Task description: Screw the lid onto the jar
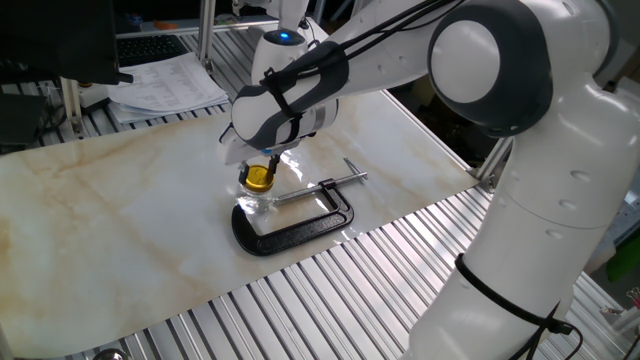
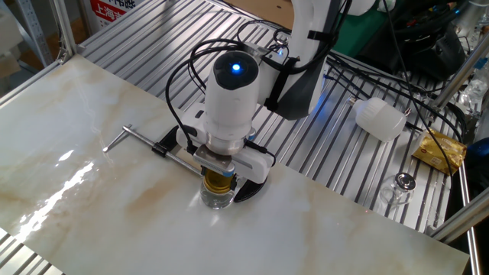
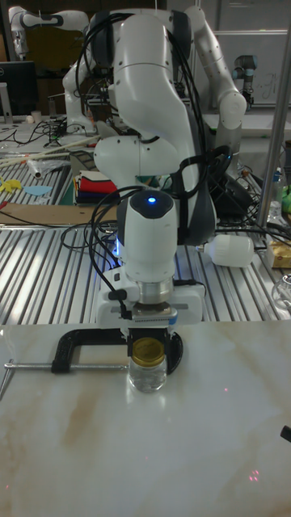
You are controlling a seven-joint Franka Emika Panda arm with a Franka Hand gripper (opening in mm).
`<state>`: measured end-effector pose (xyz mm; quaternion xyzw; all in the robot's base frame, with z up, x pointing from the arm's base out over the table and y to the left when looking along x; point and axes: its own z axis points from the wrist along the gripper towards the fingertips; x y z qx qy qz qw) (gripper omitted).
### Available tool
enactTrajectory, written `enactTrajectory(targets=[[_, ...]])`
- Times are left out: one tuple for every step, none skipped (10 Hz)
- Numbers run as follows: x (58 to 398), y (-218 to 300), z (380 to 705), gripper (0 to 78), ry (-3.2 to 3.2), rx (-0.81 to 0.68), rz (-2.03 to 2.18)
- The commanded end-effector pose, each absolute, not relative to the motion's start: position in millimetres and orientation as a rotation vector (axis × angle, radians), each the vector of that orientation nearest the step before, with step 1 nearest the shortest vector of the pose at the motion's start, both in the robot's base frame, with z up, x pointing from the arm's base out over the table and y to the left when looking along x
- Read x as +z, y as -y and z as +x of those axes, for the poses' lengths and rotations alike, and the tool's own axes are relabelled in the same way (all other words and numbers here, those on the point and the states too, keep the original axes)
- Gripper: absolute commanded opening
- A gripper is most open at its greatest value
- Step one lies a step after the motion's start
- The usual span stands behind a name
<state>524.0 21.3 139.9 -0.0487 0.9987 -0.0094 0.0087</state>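
The small clear glass jar stands upright on the marble table, at the jaw end of a black C-clamp. The yellow lid sits on the jar's mouth. My gripper points straight down over it, open around the lid with a finger on each side. From the other side the lid shows between the fingers above the jar. The tall view shows the lid level on the jar, under the gripper.
The C-clamp's silver screw sticks out to the side along the table. Off the marble, on the slatted metal surface, lie a white plastic bottle, a yellow packet and a small glass. Papers lie at the back.
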Motion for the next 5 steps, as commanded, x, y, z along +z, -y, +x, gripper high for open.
enactTrajectory(targets=[[140.9, -21.5, 525.1, 1.1, -3.139, -0.031, 0.012], [140.9, -21.5, 525.1, 1.1, -3.147, -0.027, 0.078], [140.9, -21.5, 525.1, 1.1, -3.147, -0.029, 0.123], [140.9, -21.5, 525.1, 1.1, -3.147, -0.029, 0.162], [140.9, -21.5, 525.1, 1.1, -3.144, -0.029, 0.206]])
